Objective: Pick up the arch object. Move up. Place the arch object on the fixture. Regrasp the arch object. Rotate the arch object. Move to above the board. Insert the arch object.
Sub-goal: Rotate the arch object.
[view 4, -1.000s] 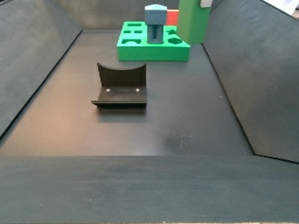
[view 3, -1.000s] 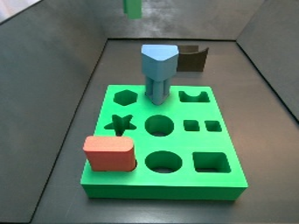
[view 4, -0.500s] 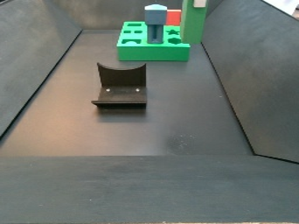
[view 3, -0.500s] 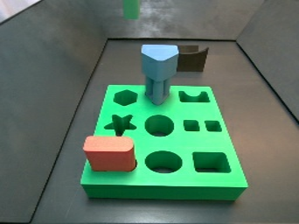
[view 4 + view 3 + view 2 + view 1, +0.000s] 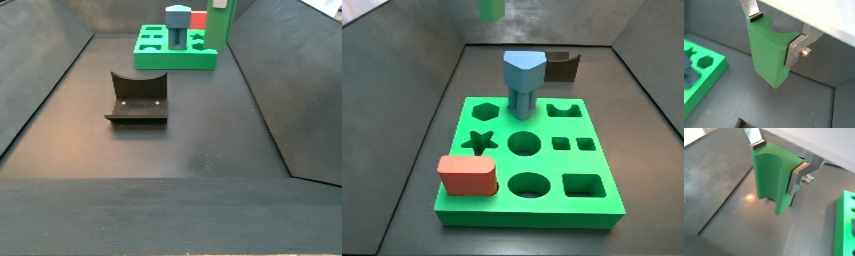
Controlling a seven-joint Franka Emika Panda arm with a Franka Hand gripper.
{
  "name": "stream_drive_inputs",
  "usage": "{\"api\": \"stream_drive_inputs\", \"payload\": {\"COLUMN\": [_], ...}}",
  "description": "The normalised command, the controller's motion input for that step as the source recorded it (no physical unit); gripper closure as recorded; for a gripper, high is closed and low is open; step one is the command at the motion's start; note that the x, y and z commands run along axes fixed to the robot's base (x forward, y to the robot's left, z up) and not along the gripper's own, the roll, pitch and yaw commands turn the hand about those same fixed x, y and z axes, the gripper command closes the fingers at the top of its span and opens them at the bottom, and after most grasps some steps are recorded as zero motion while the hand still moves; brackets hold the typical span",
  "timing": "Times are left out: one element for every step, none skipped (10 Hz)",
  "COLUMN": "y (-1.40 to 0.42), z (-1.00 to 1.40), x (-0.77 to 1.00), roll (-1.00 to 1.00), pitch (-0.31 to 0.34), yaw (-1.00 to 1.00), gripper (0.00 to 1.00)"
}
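— So, what do you have on the floor [image 5: 187, 140] right now?

— You have the board [image 5: 529, 160], the bright green slab with its cut-outs, lying flat on the dark floor; in a side view it sits at the far end [image 5: 175, 52]. A sliver of it also shows in both wrist views [image 5: 846, 228] [image 5: 701, 80].

— And what stands on the board?

— You can see the blue-grey peg [image 5: 524, 82] upright in a hole near the hexagon cut-out, and the red block [image 5: 468, 175] seated at a corner of the board beside the star hole. Both also show in a side view, the peg [image 5: 178, 25] and a bit of the red block [image 5: 198, 19] behind it.

— Where is the fixture?

— You'll find the fixture [image 5: 136, 98] alone on the floor, well apart from the board, with nothing on it. From the other side it peeks out behind the peg [image 5: 564, 67].

— And the arch object?

— You have the arch object [image 5: 774, 180] held up in the air, clear of the floor, standing upright with its grooved face visible in a wrist view and its notched end in another [image 5: 769, 52]. In the side views only a green strip shows at the top edge [image 5: 493, 9] [image 5: 222, 15].

— The gripper?

— Your gripper [image 5: 778, 157] is above the floor, its fingers [image 5: 799, 178] clamped on opposite sides of the arch object near its upper end; the silver plates press flat against it [image 5: 797, 49]
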Motion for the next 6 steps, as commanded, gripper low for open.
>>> {"api": "stream_drive_inputs", "payload": {"y": [0.01, 0.01, 0.01, 0.01, 0.0, 0.0], "z": [0.0, 0.01, 0.01, 0.01, 0.0, 0.0], "x": [0.0, 0.0, 0.0, 0.0, 0.0, 0.0], "roll": [-0.07, -0.08, -0.1, -0.11, -0.04, -0.04], "pitch": [0.047, 0.054, 0.067, 0.076, 0.026, 0.028], "yaw": [-1.0, -1.0, -1.0, -1.0, -1.0, -1.0], "gripper": [1.0, 1.0, 1.0, 1.0, 1.0, 1.0]}}
